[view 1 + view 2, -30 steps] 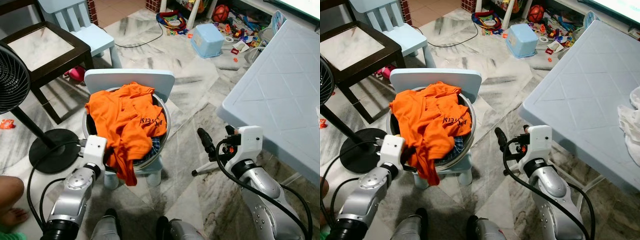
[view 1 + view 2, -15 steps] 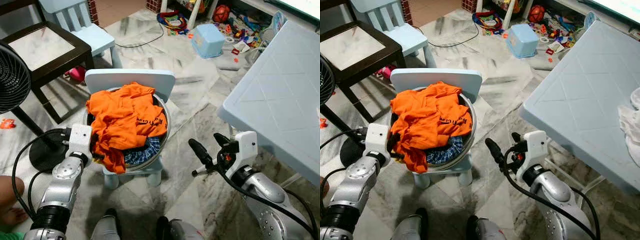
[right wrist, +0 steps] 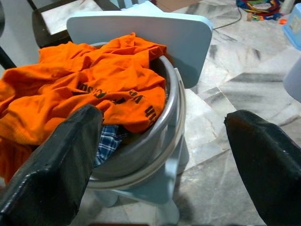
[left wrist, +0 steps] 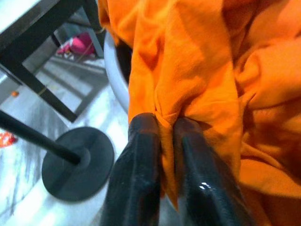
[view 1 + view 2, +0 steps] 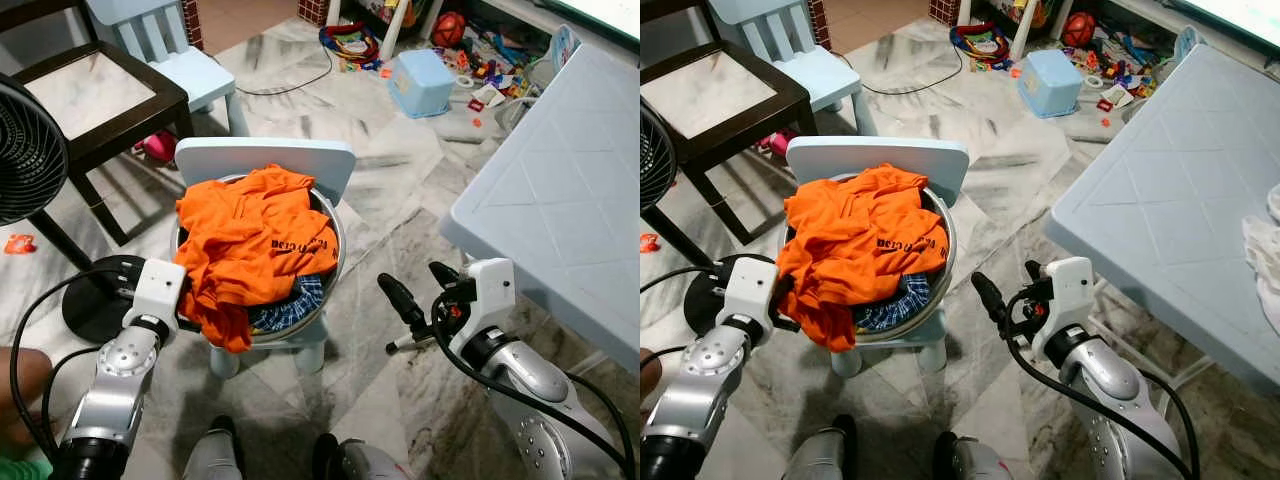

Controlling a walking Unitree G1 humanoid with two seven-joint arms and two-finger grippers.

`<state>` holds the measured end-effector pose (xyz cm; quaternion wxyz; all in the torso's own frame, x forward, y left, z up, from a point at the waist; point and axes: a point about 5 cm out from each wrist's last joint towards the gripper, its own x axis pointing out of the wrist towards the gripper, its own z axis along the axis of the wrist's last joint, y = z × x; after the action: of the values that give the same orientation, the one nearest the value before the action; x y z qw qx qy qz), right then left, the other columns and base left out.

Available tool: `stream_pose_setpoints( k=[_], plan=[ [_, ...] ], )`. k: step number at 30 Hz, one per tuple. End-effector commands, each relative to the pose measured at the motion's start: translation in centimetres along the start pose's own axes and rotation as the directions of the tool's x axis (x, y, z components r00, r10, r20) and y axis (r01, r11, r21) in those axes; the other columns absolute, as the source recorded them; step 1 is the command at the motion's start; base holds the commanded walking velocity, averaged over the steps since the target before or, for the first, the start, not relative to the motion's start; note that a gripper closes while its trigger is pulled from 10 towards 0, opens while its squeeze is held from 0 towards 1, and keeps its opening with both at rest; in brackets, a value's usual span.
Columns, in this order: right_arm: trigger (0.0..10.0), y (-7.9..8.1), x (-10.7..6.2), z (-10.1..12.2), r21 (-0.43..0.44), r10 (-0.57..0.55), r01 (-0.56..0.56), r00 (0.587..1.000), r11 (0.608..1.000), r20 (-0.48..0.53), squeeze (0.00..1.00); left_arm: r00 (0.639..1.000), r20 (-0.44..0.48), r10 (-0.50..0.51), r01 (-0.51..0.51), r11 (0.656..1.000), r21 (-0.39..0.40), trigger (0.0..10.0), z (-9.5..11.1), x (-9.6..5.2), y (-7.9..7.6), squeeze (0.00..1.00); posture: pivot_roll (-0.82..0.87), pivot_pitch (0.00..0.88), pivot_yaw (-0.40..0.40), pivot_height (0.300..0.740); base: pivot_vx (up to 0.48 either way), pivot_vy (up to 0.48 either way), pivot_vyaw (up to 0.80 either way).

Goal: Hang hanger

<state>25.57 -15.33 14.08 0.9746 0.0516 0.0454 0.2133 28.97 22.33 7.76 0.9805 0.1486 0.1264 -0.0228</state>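
orange shirt (image 5: 255, 240): heaped in a metal basin (image 5: 333, 262), spilling over its near-left rim; dark print showed on one fold
left gripper (image 4: 162, 141): at the basin's near-left side, its two black fingers pinched tight on a fold of the orange shirt
right gripper (image 5: 420, 295): held over the floor to the right of the basin, between it and the table, fingers (image 3: 51, 165) spread wide apart and holding nothing
metal basin: sat on the seat of a small pale blue chair (image 5: 270, 160), whose backrest rose on the far side
checked cloth (image 5: 290, 305): blue and white, peeking out under the shirt at the basin's near-right edge
table (image 5: 560, 200): pale blue, on the right, with a white cloth (image 5: 1265, 250) on its right part
fan (image 5: 30, 150): black, on a stand at the left, its round base (image 5: 100, 300) on the marble floor just left of the left gripper
dark chair (image 5: 80, 95): far left, with a second pale blue chair (image 5: 175, 50) behind it
blue box (image 5: 425, 82): on the far floor among scattered toys (image 5: 480, 55)
person's foot (image 5: 25, 385): at the near-left edge
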Motion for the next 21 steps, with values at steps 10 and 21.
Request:
stream_pose_setpoints(
  k=[10, 21],
  plan=[
    [10.0, -0.4, -0.1, -0.2, -0.009, -0.029, 0.029, 1.0, 1.0, 0.0, 0.0, 0.994, -0.103, 0.02, -0.01, 0.996, 0.093, 10.0, -2.5, -2.3, -0.4, 1.0, 0.03, 0.216, -0.129, 0.74, 0.0, 0.0, 0.0],
    [10.0, 0.0, 0.1, -0.5, -0.011, -0.036, 0.036, 0.999, 0.999, 0.001, 0.0, 0.998, 0.062, -0.018, 0.017, 1.0, 0.021, 10.0, 2.0, -2.6, -3.0, 1.0, 0.04, 0.214, -0.126, 0.74, 0.0, 0.0, 0.0]
  ],
)
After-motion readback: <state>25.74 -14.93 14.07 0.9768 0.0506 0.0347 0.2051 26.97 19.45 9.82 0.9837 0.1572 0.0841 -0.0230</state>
